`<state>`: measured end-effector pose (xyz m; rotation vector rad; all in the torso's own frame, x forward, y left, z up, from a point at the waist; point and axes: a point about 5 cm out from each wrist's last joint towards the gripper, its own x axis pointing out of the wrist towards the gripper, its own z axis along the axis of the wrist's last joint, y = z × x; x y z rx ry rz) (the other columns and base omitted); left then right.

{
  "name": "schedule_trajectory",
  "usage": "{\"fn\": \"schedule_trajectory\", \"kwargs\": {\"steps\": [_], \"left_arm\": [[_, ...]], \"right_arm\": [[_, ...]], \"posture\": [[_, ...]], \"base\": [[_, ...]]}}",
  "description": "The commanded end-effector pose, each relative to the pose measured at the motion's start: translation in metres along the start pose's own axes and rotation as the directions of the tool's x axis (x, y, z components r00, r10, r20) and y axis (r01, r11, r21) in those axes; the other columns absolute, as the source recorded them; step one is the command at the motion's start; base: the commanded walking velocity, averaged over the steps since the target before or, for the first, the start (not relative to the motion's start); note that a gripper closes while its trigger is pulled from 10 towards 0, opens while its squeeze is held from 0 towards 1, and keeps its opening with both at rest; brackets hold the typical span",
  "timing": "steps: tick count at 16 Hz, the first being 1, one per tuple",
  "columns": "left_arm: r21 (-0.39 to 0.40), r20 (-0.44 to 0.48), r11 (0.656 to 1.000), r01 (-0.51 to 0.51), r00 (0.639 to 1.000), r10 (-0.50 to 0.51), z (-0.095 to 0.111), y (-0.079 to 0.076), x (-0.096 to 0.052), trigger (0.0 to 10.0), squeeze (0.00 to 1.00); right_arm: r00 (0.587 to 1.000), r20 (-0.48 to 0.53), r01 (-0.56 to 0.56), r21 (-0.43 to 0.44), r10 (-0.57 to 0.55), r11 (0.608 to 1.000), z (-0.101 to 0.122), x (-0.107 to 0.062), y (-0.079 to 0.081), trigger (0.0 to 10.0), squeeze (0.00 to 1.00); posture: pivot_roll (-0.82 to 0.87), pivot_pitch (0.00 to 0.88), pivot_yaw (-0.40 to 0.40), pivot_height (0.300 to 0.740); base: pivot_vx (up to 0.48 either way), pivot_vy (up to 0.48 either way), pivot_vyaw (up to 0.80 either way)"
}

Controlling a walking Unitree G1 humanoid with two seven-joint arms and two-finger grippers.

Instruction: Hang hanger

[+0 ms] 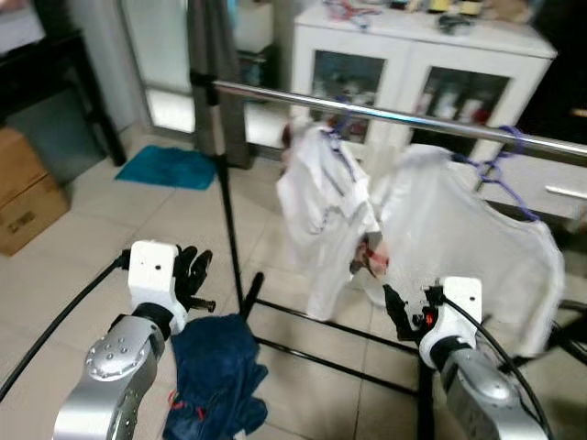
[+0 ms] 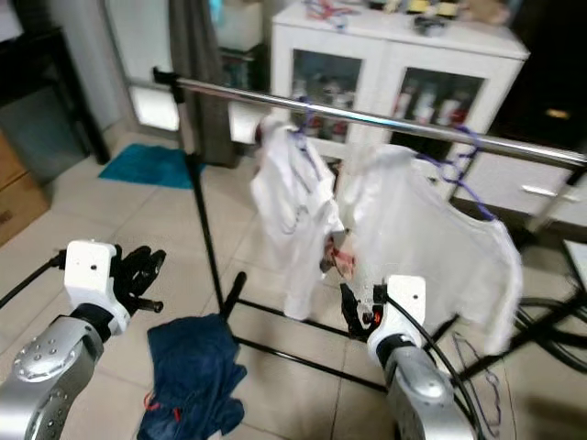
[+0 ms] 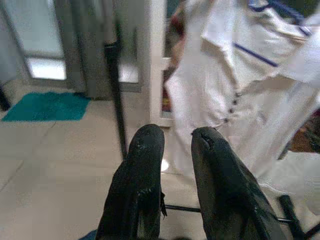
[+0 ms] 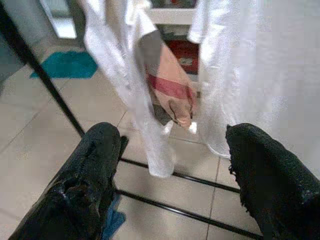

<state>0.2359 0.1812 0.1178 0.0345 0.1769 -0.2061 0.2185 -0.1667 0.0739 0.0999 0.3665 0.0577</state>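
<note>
A silver clothes rail (image 1: 385, 114) crosses in front of me. Two white garments hang from it on purple hangers: a shirt (image 1: 321, 211) on one hanger (image 1: 341, 124), and a wider top (image 1: 468, 247) on another hanger (image 1: 500, 156). My right gripper (image 1: 410, 312) is low in front of the garments' hems. It stands open with nothing between its fingers (image 4: 95, 165). My left gripper (image 1: 197, 270) is to the left of the rail's black upright. Its fingers (image 3: 145, 165) are close together and hold nothing. A thin wire hanger (image 2: 479, 380) seems to lie on the floor at the right.
The rack's black base bars (image 1: 321, 339) run across the tiled floor. A dark blue cloth (image 1: 215, 371) lies beneath my left arm. A teal mat (image 1: 170, 168) and a cardboard box (image 1: 23, 197) are on the left. Behind the rail stands a white cabinet (image 1: 413, 64).
</note>
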Motion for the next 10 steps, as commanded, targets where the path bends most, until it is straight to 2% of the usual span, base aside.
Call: {"fn": "schedule_trajectory", "kwargs": {"steps": [1,3,5,6,8,10], "left_arm": [[0.003,-0.002,0.999,0.039,0.999,-0.039,-0.009,-0.005,0.002,10.0,0.0],[-0.025,-0.065,0.999,0.032,0.997,-0.034,-0.029,-0.003,0.005,10.0,0.0],[-0.109,-0.256,0.994,0.011,0.966,-0.038,-0.083,0.001,0.01,10.0,0.0],[-0.13,-0.29,0.991,0.008,0.956,-0.046,-0.094,0.0,0.01,10.0,0.0],[-0.203,-0.412,0.979,-0.022,0.909,-0.065,-0.128,-0.003,0.01,10.0,0.0],[-0.25,-0.567,0.965,-0.074,0.819,-0.084,-0.166,-0.01,0.002,10.0,0.0]], "right_arm": [[1.0,0.014,0.019,0.007,-0.019,1.0,0.001,-0.001,-0.005,10.0,0.0],[1.0,-0.02,0.011,0.034,-0.011,0.999,-0.01,0.002,-0.008,10.0,0.0],[0.975,-0.22,0.047,0.045,-0.037,0.998,-0.054,0.022,-0.022,10.0,0.0],[0.964,-0.263,0.047,0.055,-0.031,0.997,-0.064,0.026,-0.022,10.0,0.0],[0.909,-0.416,0.042,0.059,-0.014,0.997,-0.096,0.036,-0.021,10.0,0.0],[0.785,-0.618,0.044,0.01,-0.029,0.999,-0.137,0.03,-0.018,10.0,0.0]], "posture": [[0.0,0.0,0.025,0.74],[0.0,0.0,0.025,0.74],[-0.01,0.0,0.015,0.74],[-0.01,0.0,0.009,0.74],[0.01,0.0,-0.015,0.74],[0.01,0.0,-0.025,0.74]], "base": [[0.0,0.0,0.0],[0.0,0.0,0.0],[0.0,0.0,0.0],[0.0,0.0,0.0],[0.0,0.0,0.0],[0.0,0.0,0.0]]}}
